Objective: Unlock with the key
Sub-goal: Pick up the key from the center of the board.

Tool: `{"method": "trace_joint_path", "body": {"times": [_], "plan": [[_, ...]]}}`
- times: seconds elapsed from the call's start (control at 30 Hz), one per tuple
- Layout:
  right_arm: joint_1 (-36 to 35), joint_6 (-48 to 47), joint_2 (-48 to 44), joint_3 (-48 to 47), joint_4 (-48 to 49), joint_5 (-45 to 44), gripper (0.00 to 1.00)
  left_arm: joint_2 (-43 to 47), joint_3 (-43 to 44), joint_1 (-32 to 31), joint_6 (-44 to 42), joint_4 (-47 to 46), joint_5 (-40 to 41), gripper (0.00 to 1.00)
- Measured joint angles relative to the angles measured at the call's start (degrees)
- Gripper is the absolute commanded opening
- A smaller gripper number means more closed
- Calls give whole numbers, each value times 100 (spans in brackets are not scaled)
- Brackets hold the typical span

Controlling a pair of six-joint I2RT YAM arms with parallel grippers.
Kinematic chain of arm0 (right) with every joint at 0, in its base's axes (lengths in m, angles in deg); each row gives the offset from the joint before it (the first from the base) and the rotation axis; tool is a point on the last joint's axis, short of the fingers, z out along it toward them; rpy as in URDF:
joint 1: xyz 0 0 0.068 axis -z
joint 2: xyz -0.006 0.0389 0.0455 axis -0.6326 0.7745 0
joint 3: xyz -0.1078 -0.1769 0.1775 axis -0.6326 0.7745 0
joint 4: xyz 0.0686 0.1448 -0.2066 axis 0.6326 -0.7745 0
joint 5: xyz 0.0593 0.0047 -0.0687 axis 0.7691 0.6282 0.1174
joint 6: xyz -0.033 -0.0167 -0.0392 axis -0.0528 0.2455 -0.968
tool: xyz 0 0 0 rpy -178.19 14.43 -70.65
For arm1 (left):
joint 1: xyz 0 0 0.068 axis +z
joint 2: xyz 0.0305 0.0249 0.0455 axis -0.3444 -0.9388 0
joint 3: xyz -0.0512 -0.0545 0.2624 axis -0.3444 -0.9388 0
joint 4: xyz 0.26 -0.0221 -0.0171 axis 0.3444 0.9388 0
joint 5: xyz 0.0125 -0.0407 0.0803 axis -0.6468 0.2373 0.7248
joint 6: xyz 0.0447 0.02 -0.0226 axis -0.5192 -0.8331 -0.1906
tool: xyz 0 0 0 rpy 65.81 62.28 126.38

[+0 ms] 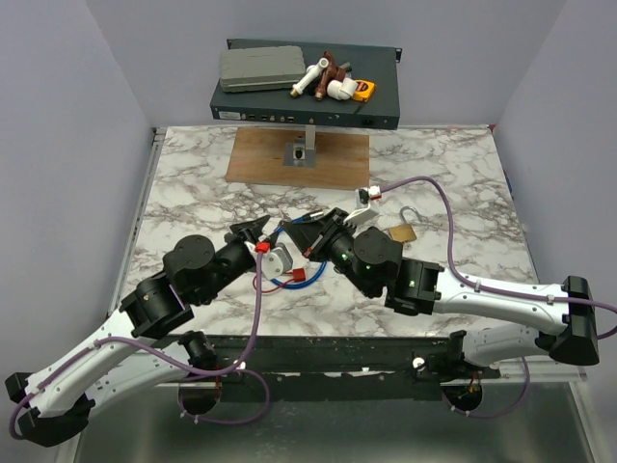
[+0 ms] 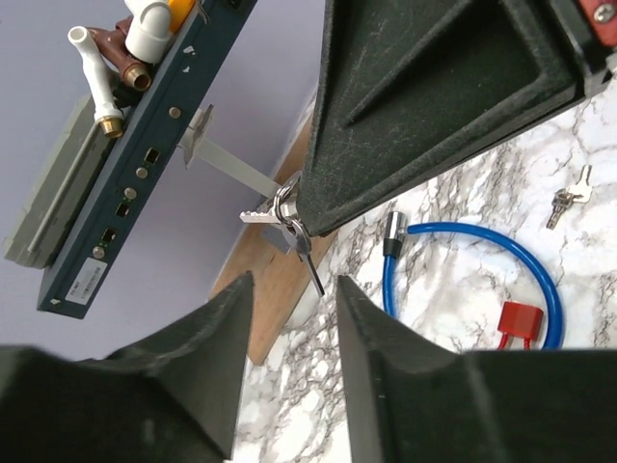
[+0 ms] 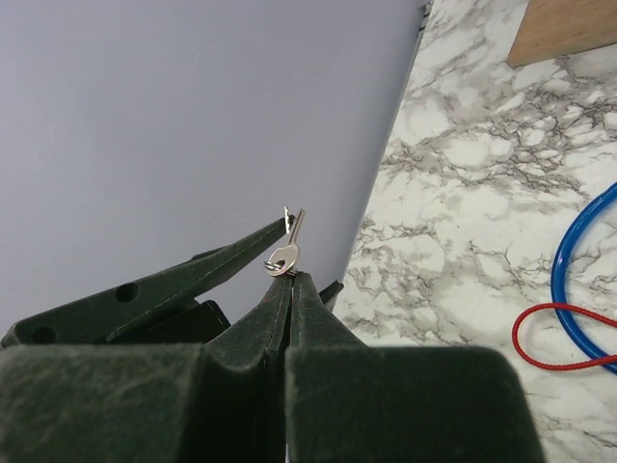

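Key [image 3: 286, 253] pinched in right jaws; blue cable [image 2: 472, 230] and padlock [image 1: 403, 232] nearby.

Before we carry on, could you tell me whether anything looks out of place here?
The key is pinched only at the very tip of the shut right hand, so it looks precarious.

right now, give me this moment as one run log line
right gripper: shut on key, off the table | left gripper: open, near key, no contact | brass padlock: on table
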Motion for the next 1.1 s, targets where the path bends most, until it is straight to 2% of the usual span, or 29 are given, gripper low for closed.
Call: {"method": "trace_joint_path", "body": {"times": [0.17, 0.43, 0.5, 0.7, 0.83, 0.93, 1.1], "plan": [[0, 50, 0, 0, 2, 4, 1, -44, 55, 0, 50, -9, 2, 28], [0, 70, 2, 0, 42, 13, 1, -57, 92, 0, 46, -11, 0, 27], [0, 81, 13, 0, 72, 37, 1, -61, 92, 0, 44, -11, -2, 23], [0, 122, 63, 0, 120, 92, 1, -66, 92, 0, 2, -11, -4, 0], [2, 166, 79, 0, 122, 103, 1, -66, 92, 0, -105, -11, -7, 0], [2, 197, 79, 0, 125, 122, 10, -59, 92, 0, -216, -9, -4, 0], [4, 190, 70, 0, 98, 170, 35, -50, 131, 0, -378, 184, -61, 0]]}}
